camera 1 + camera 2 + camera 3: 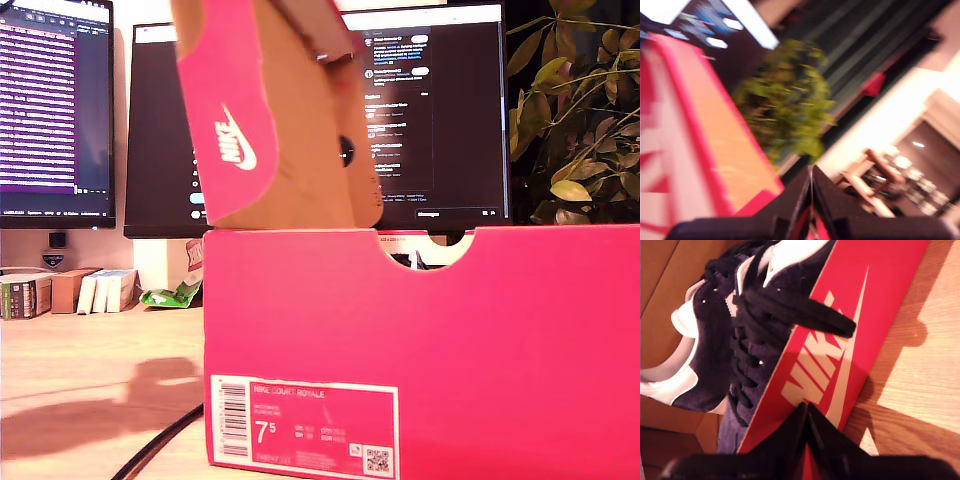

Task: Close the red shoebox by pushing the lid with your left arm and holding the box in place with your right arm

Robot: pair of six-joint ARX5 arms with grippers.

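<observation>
My first gripper (811,187) has its fingers pressed together on nothing, with the raised lid (735,145) just beside them and a plant (790,110) blurred beyond. My second gripper (806,412) is also pinched narrow, its tips touching the red shoebox (840,340) wall, dark shoes (735,335) inside. The box sits on the wooden table (90,370).

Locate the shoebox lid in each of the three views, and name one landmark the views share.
Exterior view: the lid stands raised above the box's back edge, top centre.
First wrist view: blurred; the pink-edged cardboard panel is probably the lid.
Second wrist view: lid not in it.
Shared landmark: the red shoebox, whose logo wall fills the second wrist view.
</observation>
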